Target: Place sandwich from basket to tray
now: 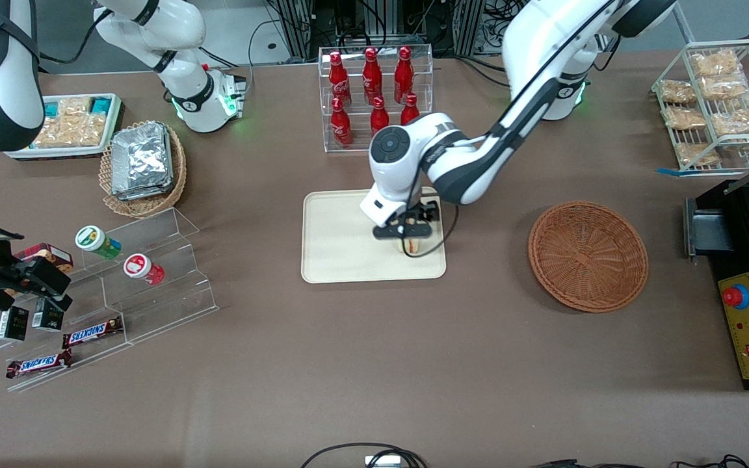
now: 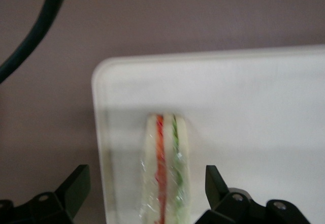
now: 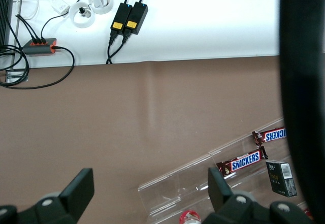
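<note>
The sandwich point(image 2: 165, 173) is a wrapped white wedge with red and green filling lines. It rests on the cream-beige tray point(image 2: 254, 107), close to the rim at one rounded corner. My left gripper point(image 2: 146, 176) is open, with one black finger point(image 2: 76, 183) on each side of the sandwich, both clear of it. In the front view the gripper point(image 1: 410, 235) hangs low over the tray point(image 1: 335, 240), at the end toward the working arm, and the sandwich point(image 1: 411, 246) peeks out beneath it. The reddish-brown basket point(image 1: 588, 255) holds nothing and lies farther toward the working arm's end.
A clear rack of red bottles point(image 1: 374, 97) stands just farther from the front camera than the tray. A tan basket of foil packets point(image 1: 144, 166) and a stepped acrylic shelf point(image 1: 153, 273) lie toward the parked arm's end. A wire snack rack point(image 1: 712, 104) and a black control box point(image 1: 748, 325) sit toward the working arm's end.
</note>
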{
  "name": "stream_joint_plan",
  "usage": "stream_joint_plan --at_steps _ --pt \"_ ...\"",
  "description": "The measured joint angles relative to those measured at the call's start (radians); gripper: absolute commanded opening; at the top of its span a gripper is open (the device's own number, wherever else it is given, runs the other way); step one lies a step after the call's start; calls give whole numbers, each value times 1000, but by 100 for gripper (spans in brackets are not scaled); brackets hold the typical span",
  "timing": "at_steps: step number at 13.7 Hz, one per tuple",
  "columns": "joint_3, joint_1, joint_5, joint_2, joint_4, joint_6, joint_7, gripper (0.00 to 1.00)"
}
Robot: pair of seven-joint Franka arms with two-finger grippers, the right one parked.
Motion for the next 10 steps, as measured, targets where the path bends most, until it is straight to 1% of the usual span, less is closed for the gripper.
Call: stream_joint_plan --at_steps 5,10 --pt "4 151 0 -71 116 -152 1 100" --pt "5 263 -11 -135 143 -268 22 100"
